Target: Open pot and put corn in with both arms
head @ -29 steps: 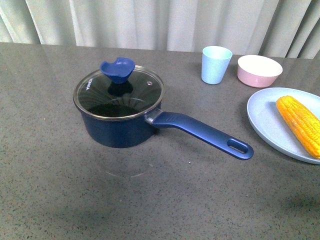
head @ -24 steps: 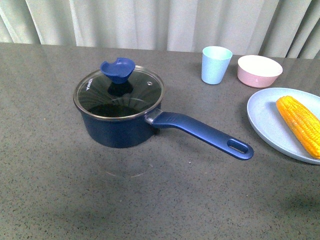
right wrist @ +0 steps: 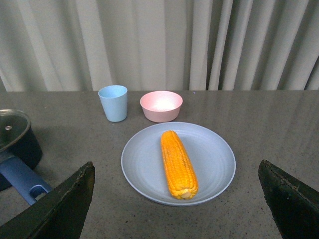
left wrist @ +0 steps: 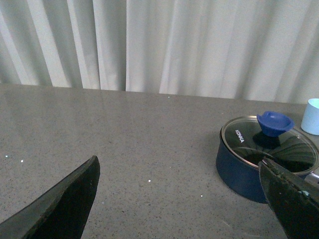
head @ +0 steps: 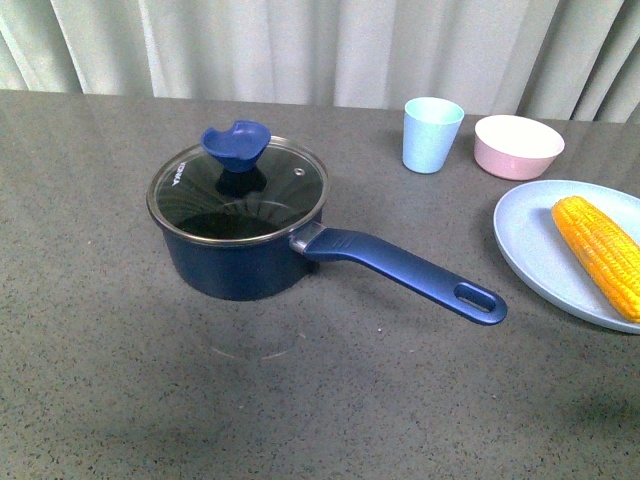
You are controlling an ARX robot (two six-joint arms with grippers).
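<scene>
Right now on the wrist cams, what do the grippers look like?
Left gripper and right gripper: plain matte black fingers, wedge-shaped, tapering to blunt tips. One left finger carries a small pale blue fleck. No cables or arms in view.

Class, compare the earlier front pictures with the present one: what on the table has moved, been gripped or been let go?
Nothing has moved, been gripped or been let go. The whole front view sits very slightly lower, everything alike, so probably only the camera shifted. The lid stays on the pot, the corn on the plate, the cup and pink bowl behind.
</scene>
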